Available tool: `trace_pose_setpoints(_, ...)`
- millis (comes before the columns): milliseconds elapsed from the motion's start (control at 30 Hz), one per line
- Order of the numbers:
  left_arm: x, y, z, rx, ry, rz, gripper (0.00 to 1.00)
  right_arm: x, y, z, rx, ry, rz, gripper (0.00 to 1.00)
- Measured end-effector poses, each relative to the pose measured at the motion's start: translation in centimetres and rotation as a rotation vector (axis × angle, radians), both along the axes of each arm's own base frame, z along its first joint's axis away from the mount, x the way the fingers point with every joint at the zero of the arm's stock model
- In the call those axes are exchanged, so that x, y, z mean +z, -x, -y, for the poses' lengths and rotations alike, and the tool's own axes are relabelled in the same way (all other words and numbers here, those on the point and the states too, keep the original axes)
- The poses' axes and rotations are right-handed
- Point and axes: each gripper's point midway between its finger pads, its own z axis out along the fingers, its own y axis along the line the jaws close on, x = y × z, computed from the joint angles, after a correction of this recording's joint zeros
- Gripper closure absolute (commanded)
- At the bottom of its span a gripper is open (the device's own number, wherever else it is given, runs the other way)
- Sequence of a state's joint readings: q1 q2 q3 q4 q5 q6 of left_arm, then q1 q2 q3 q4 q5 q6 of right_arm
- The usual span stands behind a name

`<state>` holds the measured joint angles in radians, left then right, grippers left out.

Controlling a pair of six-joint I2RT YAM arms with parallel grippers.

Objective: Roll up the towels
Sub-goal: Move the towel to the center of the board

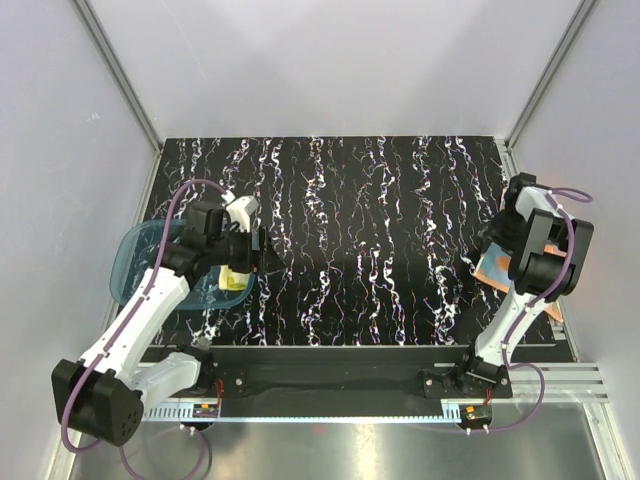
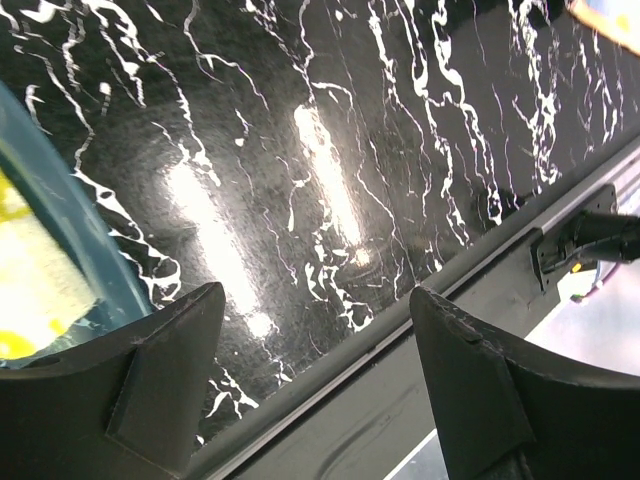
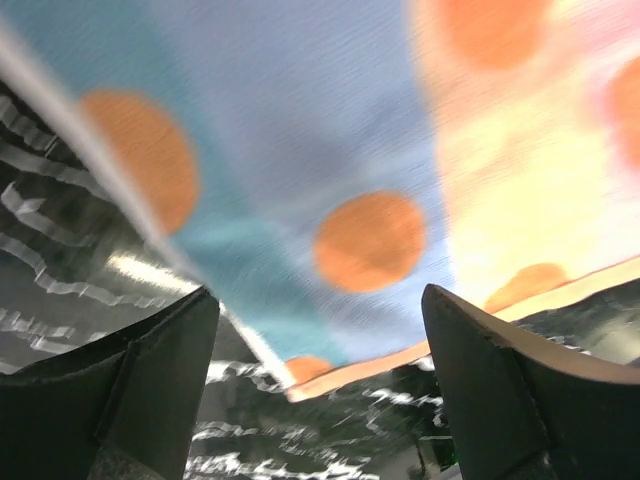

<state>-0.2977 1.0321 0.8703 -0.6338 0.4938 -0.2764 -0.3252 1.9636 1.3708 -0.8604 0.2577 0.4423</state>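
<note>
The yellow towel (image 1: 235, 279) lies in the blue tray (image 1: 140, 262) at the left; in the left wrist view the yellow towel (image 2: 30, 290) shows behind the tray's rim (image 2: 85, 245). My left gripper (image 1: 264, 257) hangs just right of the tray, open, with only the table between its fingers (image 2: 175, 345). The orange towel with light blue patches (image 1: 491, 266) lies flat at the right edge, partly under my right arm. My right gripper (image 3: 318, 325) stands open just above the near edge of this towel (image 3: 330, 150), holding nothing.
The black marbled tabletop (image 1: 370, 230) runs between the two arms. Its near metal edge (image 2: 450, 290) shows between the left fingers in the left wrist view. White walls close in the sides and back. The right arm's base (image 2: 590, 245) shows at the far right of the left wrist view.
</note>
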Motion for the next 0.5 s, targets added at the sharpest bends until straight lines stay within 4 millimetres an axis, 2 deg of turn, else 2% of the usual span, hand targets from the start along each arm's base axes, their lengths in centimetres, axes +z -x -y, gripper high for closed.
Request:
trace_pose_setpoints(67, -0.2, 0.1, 0.2, -0.009, -0.003, -0.009, 0.19, 0.0, 0.2, 1.0, -0.024, 0.007, -0.001, 0.23)
trace_pose_setpoints(133, -0.3, 0.1, 0.3, -0.012, -0.005, -0.012, 0.19, -0.2, -0.1, 0.8, -0.024, -0.017, 0.004, 0.44)
trace_pose_setpoints(200, -0.3, 0.1, 0.3, -0.012, -0.005, -0.011, 0.19, -0.5, -0.7, 0.3, -0.009, -0.045, 0.016, 0.61)
trace_pose_setpoints(233, -0.3, 0.1, 0.3, -0.011, -0.006, -0.011, 0.19, -0.6, -0.9, 0.1, -0.001, -0.056, 0.021, 0.78)
trace_pose_setpoints(333, -0.3, 0.1, 0.2, -0.009, -0.009, -0.009, 0.19, -0.8, -1.7, -0.8, 0.024, -0.099, 0.050, 1.00)
trace_pose_setpoints(500, -0.4, 0.1, 0.1, -0.009, -0.017, -0.005, 0.19, -0.9, -2.2, -1.9, 0.055, -0.160, 0.074, 1.00)
